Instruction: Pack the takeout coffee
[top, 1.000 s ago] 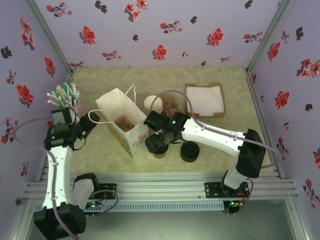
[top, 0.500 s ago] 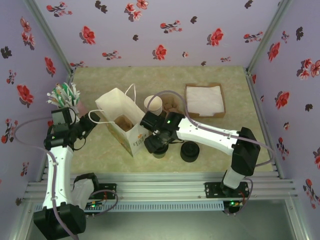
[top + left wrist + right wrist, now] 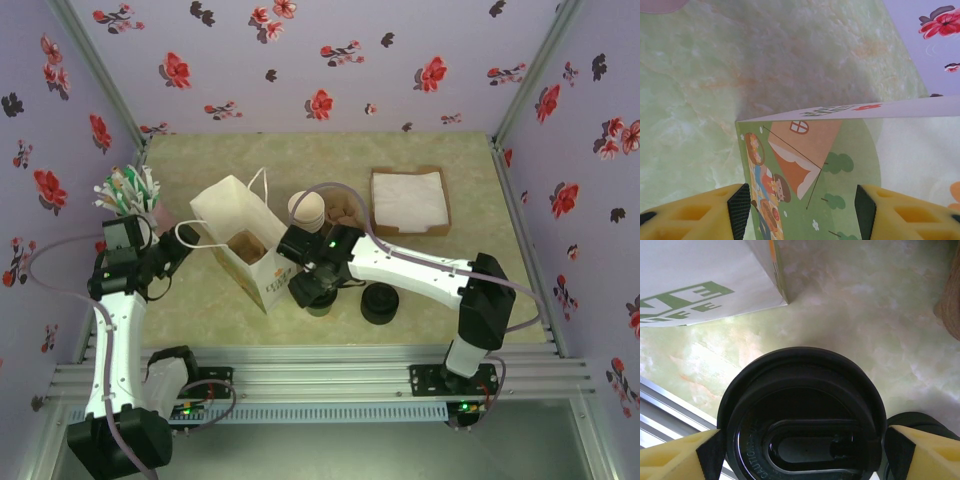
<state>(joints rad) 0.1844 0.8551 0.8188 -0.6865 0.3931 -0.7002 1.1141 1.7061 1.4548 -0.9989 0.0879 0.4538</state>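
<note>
The takeout coffee (image 3: 805,405), a dark cup under a round black lid, stands on the table just right of the white paper bag (image 3: 225,205). My right gripper (image 3: 802,452) is down over it, both pads pressed to the sides of the lid. From above, the right gripper (image 3: 312,290) hides most of the cup. The bag stands upright with its mouth open. My left gripper (image 3: 802,207) hangs part open in the air, facing the bag's (image 3: 805,150) broad illustrated side. In the top view the left gripper (image 3: 180,250) is at the bag's left end.
A short black stack of lids (image 3: 380,303) sits right of the cup. Behind are a stack of lidless cups (image 3: 307,207), brown sleeves (image 3: 345,208) and a napkin tray (image 3: 410,200). Stirrers (image 3: 127,190) stand at far left. The metal rail (image 3: 665,400) runs close in front.
My right gripper has edged slightly left toward the bag and its jaws have narrowed onto the cup's lid. The left arm and bag have not moved.
</note>
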